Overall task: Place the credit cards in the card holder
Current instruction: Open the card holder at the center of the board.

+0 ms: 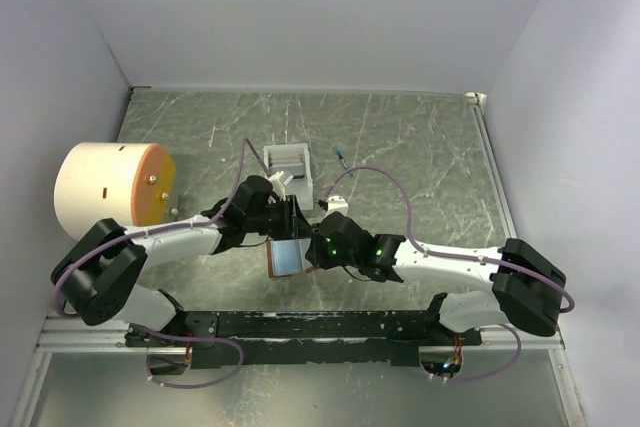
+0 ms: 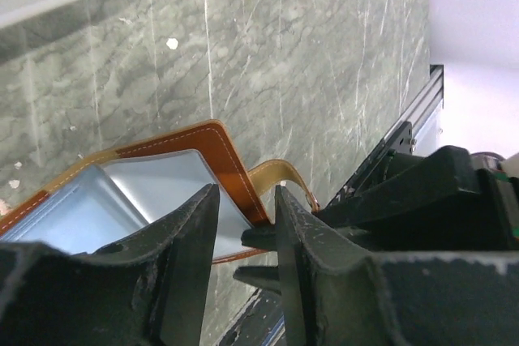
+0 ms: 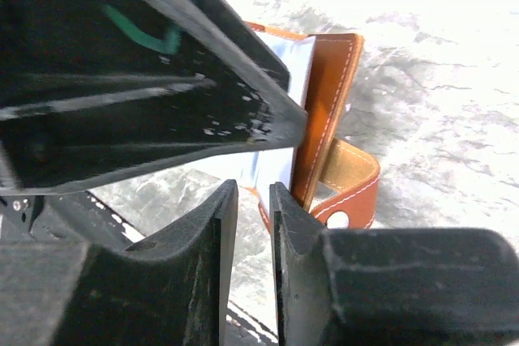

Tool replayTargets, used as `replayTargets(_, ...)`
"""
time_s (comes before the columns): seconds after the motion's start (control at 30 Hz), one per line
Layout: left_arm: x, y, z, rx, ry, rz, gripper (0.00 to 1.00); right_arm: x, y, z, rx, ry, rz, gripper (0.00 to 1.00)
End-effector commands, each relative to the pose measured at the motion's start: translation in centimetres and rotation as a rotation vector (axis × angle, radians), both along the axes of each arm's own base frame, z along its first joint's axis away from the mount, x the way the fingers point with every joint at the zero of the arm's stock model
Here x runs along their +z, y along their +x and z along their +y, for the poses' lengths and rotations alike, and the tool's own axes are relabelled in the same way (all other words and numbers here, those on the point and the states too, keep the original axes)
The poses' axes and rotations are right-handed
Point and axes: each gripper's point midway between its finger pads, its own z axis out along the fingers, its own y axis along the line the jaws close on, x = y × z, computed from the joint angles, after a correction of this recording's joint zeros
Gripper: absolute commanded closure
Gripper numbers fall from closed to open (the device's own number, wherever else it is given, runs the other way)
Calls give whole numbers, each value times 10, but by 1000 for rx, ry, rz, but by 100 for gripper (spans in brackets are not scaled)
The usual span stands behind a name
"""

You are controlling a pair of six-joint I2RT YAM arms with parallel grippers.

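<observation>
The card holder (image 1: 288, 257) looks light, limp and hinged, so it is best pinched at its stiffer stitched brown edge. Its pale blue-grey pockets are splayed open and its snap strap (image 3: 353, 172) is looped. It sits mid-table (image 1: 420, 167) between both arms. The left gripper (image 2: 246, 194), part-open, is above the holder, with nothing between its fingers. The right gripper (image 3: 253, 187) is narrowed to a slit at the holder's edge. I cannot tell whether it grips.

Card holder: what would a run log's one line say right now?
card holder open, pale pockets showing | left end effector above it, not gripping | right end effector beside its stitched edge, grip unclear
</observation>
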Motion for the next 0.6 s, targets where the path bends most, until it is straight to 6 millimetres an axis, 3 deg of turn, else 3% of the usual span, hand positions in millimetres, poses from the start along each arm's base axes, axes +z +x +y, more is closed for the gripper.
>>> replayTargets(0.0,9,11,15,61,71,-36,54,-4,13,-7,-69,-20,-49,78)
replayTargets(0.27,14,16,61,216,135,-1,53,-14,20,-17,-138,-66,-54,79)
replayTargets(0.47,2,-4,96,282,195,19,49,-40,18,-29,-173,-148,-22,82)
replayTargets(0.57,-3,-17,101,289,163,38,48,-55,13,-37,-182,-178,10,82)
